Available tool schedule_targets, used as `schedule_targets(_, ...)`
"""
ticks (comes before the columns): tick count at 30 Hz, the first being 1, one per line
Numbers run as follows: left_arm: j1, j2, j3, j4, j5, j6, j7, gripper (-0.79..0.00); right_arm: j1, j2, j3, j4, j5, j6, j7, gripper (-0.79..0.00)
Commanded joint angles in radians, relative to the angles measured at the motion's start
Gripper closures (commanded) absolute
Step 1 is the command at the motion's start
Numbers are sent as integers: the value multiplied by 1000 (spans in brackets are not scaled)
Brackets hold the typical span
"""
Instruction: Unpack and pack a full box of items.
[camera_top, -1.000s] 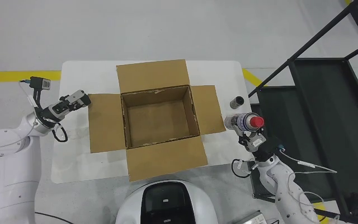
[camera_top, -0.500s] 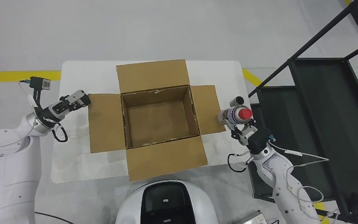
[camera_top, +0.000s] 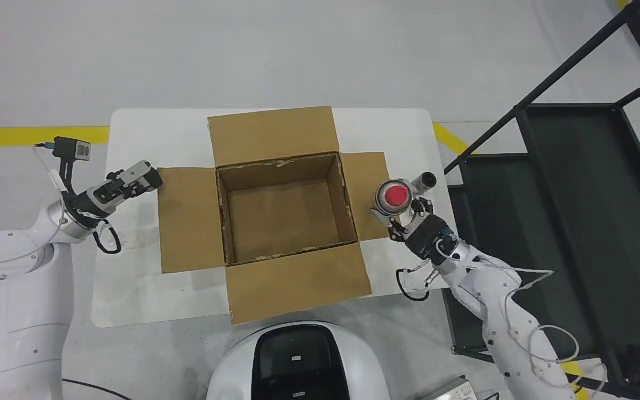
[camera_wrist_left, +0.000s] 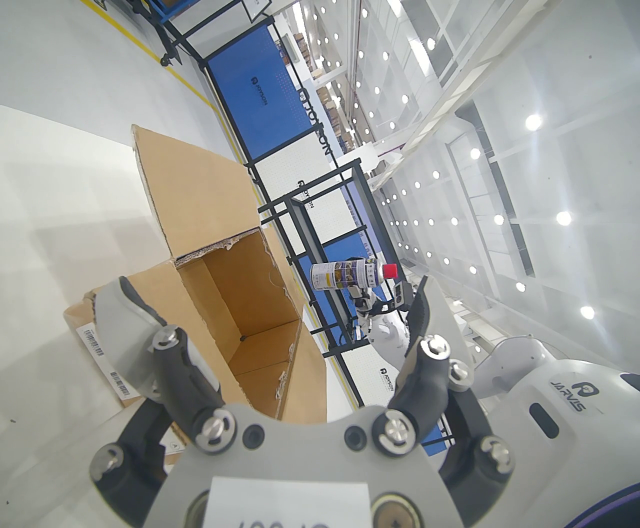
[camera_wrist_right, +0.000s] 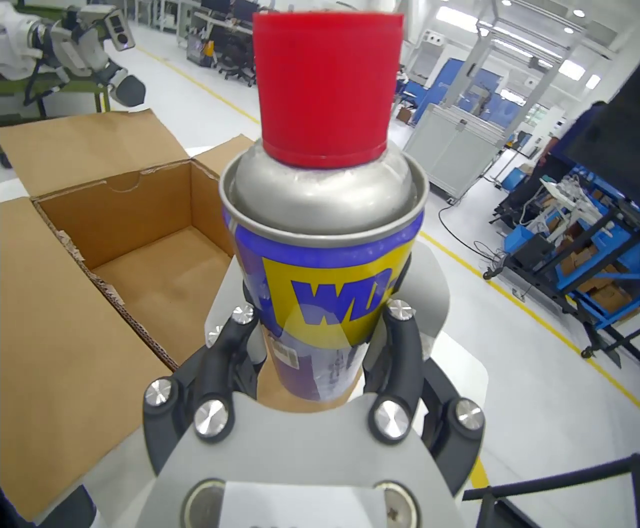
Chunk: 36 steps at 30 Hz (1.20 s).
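An open cardboard box stands mid-table with its four flaps spread out; its inside is bare. My right gripper is shut on a spray can with a red cap, held upright over the box's right flap. In the right wrist view the spray can stands between the fingers, with the box behind it. My left gripper hangs open beside the box's left flap, nothing in it. From the left wrist view its fingers frame the box and the distant spray can.
A small dark cylinder stands on the white table just beyond the right flap. A black metal rack stands close off the table's right edge. Yellow floor tape runs behind.
My right arm has carried the spray can leftwards from the table's right edge to above the box's right flap and tipped it upright. The left arm has stayed still.
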Motion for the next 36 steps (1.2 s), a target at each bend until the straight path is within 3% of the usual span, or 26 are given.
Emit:
schedule_targets(1, 0, 0, 0, 0, 0, 0, 0, -785, 34, -2, -54, -53, -78, -3, 104, 0)
schedule_targets(4, 0, 0, 0, 0, 0, 0, 0, -785, 92, -7, -141, -74, -139, -31, 224, 0)
schedule_targets(10, 0, 0, 0, 0, 0, 0, 0, -785, 237, -29, -292, -24, -109, -70, 447, 0)
schedule_targets(30, 0, 0, 0, 0, 0, 0, 0, -785, 238, -29, -294, -26, -109, -75, 457, 0)
schedule_targets(33, 0, 0, 0, 0, 0, 0, 0, -785, 283, -31, -311, -55, -76, -156, 556, 0)
schedule_targets(36, 0, 0, 0, 0, 0, 0, 0, -785, 379, -40, -357, -53, 14, -266, 731, 0)
